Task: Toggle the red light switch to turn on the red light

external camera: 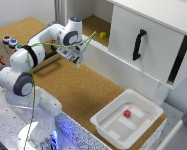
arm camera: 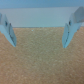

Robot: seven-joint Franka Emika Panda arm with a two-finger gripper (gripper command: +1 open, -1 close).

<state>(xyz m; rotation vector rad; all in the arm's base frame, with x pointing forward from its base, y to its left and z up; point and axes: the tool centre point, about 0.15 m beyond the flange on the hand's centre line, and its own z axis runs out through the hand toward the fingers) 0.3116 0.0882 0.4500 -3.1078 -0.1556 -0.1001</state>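
nearest the exterior camera stood the arm's white base [external camera: 40,135] on a speckled grey surface. toward the exterior view's right, a white tray [external camera: 127,119] rested on the cork-brown tabletop [external camera: 83,87], and a small red cube [external camera: 127,113] lay inside it, apart from the walls. the arm [external camera: 33,60] folded up and reached across the tabletop, a green cable [external camera: 53,44] looping along it. the gripper [external camera: 78,61] hung above bare cork, near the low white wall at the back; in the wrist view its two pale blue fingers [arm camera: 70,31] stood wide apart with only cork between them, holding nothing. at the far edge on the exterior view's left, a row of small round caps sat on a box: the red light switch [external camera: 6,38] seemed to be the farthest one, just beside a blue-topped cap [external camera: 12,42], though the blur made colours hard to judge. it was well apart from the gripper. behind the wall, a small yellow-green object [external camera: 103,35] lay on a cork shelf, and a white cabinet door [external camera: 143,42] carried a black handle [external camera: 138,44]. no writing was legible anywhere.
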